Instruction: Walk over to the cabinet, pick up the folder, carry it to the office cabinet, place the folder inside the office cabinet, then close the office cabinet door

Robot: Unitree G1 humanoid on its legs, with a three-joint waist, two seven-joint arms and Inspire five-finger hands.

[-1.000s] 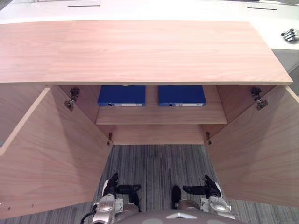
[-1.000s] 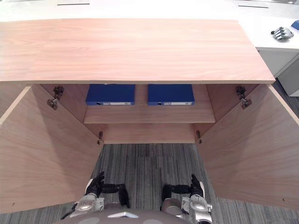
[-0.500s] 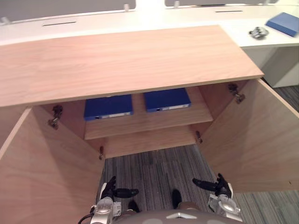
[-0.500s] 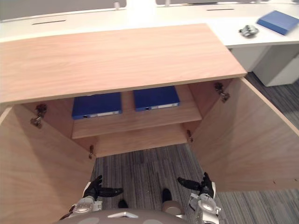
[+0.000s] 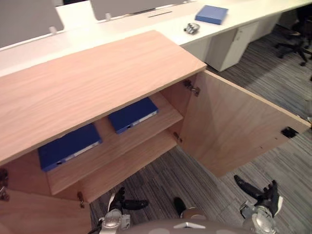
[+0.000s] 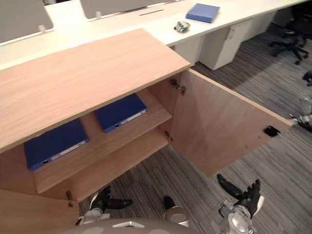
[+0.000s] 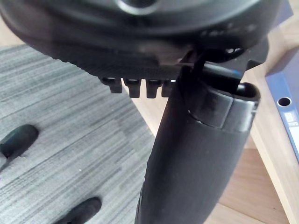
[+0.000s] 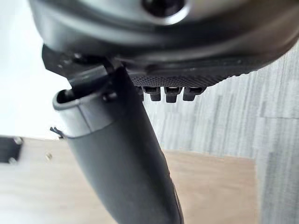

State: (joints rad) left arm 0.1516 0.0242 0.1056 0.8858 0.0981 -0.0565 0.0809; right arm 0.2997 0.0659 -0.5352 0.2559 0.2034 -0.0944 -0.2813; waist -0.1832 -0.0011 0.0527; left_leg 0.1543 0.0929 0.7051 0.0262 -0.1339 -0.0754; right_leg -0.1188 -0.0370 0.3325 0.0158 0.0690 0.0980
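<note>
Since the folder (image 5: 211, 14) lies on the far desk (image 5: 146, 27), left hand (image 5: 118, 199) and right hand (image 5: 267, 196) hang empty, loosely open; cabinet door (image 5: 234, 126) stands open.

Blue folder (image 5: 211, 14), wood-grain cabinet (image 5: 97, 83), grey striped carpet (image 5: 156, 178).

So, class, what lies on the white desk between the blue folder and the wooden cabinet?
A small silver-grey object sits between blue folder and wooden cabinet, in both eye views.
</note>
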